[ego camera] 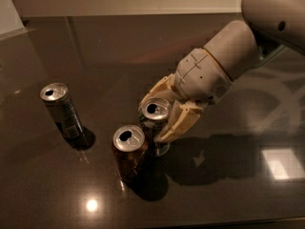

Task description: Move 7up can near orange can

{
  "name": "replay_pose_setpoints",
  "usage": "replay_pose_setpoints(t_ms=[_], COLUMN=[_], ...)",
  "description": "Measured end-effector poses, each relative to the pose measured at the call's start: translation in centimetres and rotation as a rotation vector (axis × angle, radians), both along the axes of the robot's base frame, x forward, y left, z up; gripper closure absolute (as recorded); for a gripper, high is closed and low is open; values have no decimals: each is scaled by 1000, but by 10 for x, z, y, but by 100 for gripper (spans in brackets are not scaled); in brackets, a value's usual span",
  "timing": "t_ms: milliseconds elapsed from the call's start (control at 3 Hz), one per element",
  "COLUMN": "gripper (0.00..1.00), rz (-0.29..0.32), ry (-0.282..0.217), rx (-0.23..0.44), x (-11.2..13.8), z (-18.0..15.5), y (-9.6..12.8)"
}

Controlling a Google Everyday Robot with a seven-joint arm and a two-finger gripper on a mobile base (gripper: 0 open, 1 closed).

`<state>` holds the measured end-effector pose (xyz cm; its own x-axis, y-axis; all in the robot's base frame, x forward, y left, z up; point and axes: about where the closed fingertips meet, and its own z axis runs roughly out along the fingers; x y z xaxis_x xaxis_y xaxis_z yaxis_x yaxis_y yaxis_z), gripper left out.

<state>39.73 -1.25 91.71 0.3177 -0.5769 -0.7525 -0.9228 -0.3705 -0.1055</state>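
The 7up can [155, 114], pale grey-green with a silver top, is held upright a little above the dark table just right of and behind the orange can [129, 151], almost touching it. The orange can is brownish-orange with a silver top and stands near the front middle. My gripper [162, 113] reaches in from the upper right, and its cream fingers [183, 120] are closed around the 7up can's sides. Most of the 7up can's body is hidden by the fingers and the orange can.
A taller slim dark can [62, 110] stands upright at the left. The glossy dark table [95, 46] reflects lights at the front [90, 205] and right. The white arm [238, 46] fills the upper right.
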Motion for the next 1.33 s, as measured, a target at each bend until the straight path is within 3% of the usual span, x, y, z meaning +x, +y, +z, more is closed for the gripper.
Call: replay_pose_setpoints(t_ms=[667, 1000, 1333], gripper=[59, 36, 12], rz=[13, 0, 0], ry=[-26, 2, -3], rx=[-50, -70, -71], x=[-6, -3, -4], z=[-17, -24, -23], y=[1, 0, 1])
